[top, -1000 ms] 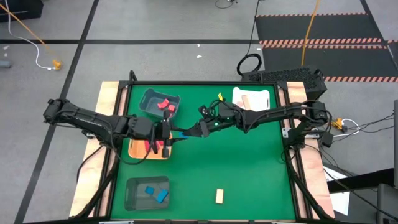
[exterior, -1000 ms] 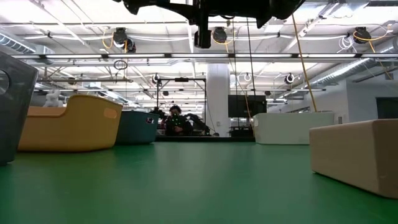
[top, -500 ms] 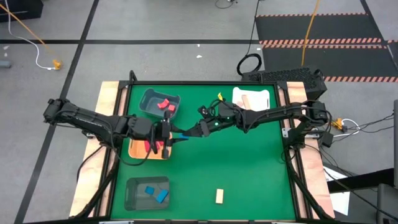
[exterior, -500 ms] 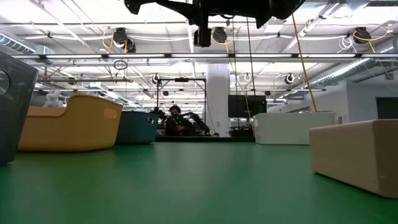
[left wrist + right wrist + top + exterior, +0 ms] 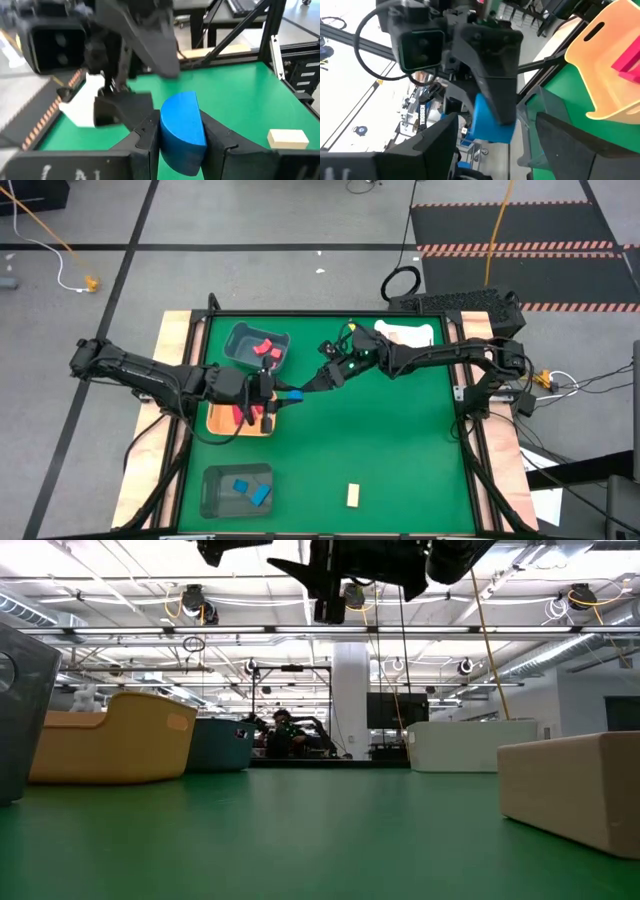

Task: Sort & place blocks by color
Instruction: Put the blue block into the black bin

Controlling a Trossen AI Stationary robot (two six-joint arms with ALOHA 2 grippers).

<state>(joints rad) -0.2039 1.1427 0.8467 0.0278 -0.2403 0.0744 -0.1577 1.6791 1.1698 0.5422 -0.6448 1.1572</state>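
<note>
Left end effector [image 5: 182,137] grips blue block [image 5: 182,131] facing right end effector [image 5: 318,379].

Bright, even light from ceiling lamps [image 5: 195,602] in low view; soft faint shadows on green bench [image 5: 400,450]; near tan block [image 5: 580,785] soft-focused; both wrist views motion-blurred, backgrounds washed out

Partly legible text — a vertical label in the background of the right wrist view.
</note>
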